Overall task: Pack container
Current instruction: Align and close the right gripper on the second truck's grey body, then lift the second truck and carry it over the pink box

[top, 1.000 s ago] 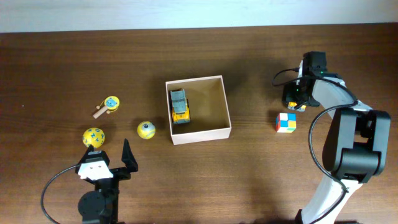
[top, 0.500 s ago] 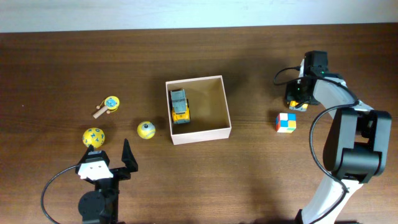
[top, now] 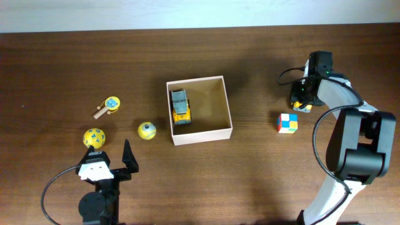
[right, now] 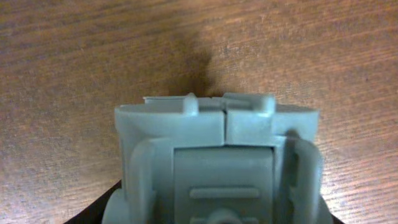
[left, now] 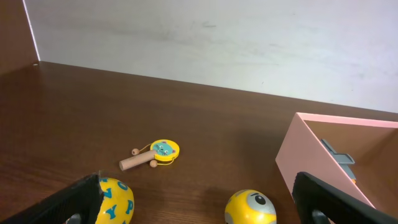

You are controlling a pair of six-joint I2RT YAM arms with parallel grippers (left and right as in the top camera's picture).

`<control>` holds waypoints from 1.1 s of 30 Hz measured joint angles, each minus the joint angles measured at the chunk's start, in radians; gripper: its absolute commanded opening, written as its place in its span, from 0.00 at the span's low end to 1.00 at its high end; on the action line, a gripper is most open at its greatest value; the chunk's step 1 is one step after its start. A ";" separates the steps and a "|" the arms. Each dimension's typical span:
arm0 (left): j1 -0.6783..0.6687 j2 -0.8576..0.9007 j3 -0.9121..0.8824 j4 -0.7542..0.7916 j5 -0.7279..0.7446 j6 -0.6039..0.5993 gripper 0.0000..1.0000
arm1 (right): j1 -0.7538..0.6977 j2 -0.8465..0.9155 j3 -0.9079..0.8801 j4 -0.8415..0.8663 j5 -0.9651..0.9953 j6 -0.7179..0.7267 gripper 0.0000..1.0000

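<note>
The container [top: 200, 134] is a square whitish box with a tan inside, standing mid-table; its far left corner shows in the left wrist view [left: 311, 155]. A grey and yellow toy truck [top: 180, 106] lies inside against its left wall. At the far right, my right gripper [top: 300, 99] is down at the table, shut on a grey toy vehicle [right: 217, 143] that fills the right wrist view. My left gripper [top: 111, 147] stands wide open near the front left with nothing between its fingers.
A yellow lettered ball [top: 94, 137] lies by my left finger and a yellow one-eyed ball [top: 146, 130] sits left of the box. A small rattle drum [top: 110, 105] lies further back. A colour cube [top: 287, 122] rests just in front of the right gripper.
My right gripper's jaws have closed in on the grey toy vehicle and shifted slightly to the right. The left arm and the other toys have not moved.
</note>
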 measured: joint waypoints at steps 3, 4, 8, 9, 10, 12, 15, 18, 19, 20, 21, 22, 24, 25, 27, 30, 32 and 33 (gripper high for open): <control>0.000 0.000 0.000 0.000 0.000 0.000 0.99 | 0.000 0.000 0.031 -0.064 -0.007 0.001 0.52; 0.000 0.000 0.000 0.000 0.000 0.000 0.99 | 0.000 0.000 0.043 -0.083 -0.007 0.000 0.51; 0.000 0.000 0.000 0.000 0.000 0.000 0.99 | 0.000 0.000 0.124 -0.164 -0.019 0.000 0.51; 0.000 0.000 0.000 0.000 0.000 0.000 0.99 | 0.000 0.000 0.148 -0.182 -0.022 0.000 0.51; 0.000 0.000 0.000 0.000 0.000 0.000 0.99 | 0.000 0.000 0.175 -0.206 -0.024 0.000 0.51; 0.000 0.000 0.000 0.000 0.000 0.000 0.99 | 0.002 0.000 0.224 -0.246 -0.028 -0.001 0.51; 0.000 0.000 0.000 0.000 0.000 0.000 0.99 | 0.007 0.000 0.290 -0.306 -0.030 0.000 0.51; 0.000 0.000 0.000 0.000 0.000 0.000 0.99 | 0.026 0.001 0.366 -0.369 -0.045 -0.007 0.52; 0.000 0.000 0.000 0.000 0.000 0.000 0.99 | 0.035 0.001 0.386 -0.385 -0.054 -0.012 0.52; 0.000 0.000 0.000 0.000 0.000 0.000 0.99 | 0.046 0.001 0.407 -0.399 -0.064 -0.016 0.53; 0.000 0.000 0.000 0.000 0.000 0.000 0.99 | 0.062 0.001 0.433 -0.415 -0.079 -0.019 0.52; 0.000 0.000 0.000 0.000 0.000 0.000 0.99 | 0.074 0.001 0.449 -0.425 -0.088 -0.021 0.52; 0.000 0.000 0.000 0.000 0.000 0.000 0.99 | 0.109 0.001 0.489 -0.452 -0.115 -0.023 0.52; 0.000 0.000 0.000 0.000 0.000 0.000 0.99 | 0.131 0.001 0.510 -0.465 -0.132 -0.023 0.52; 0.000 0.000 0.000 0.000 0.000 0.000 0.99 | 0.170 0.001 0.539 -0.480 -0.155 -0.024 0.52; 0.000 0.000 0.000 0.000 0.000 0.000 0.99 | 0.233 0.001 0.567 -0.500 -0.180 -0.026 0.52; 0.000 0.000 0.000 0.000 0.000 0.000 0.99 | 0.281 0.001 0.575 -0.512 -0.192 -0.026 0.52; 0.000 0.000 0.000 0.000 0.000 0.000 0.99 | 0.307 0.001 0.575 -0.520 -0.196 -0.027 0.52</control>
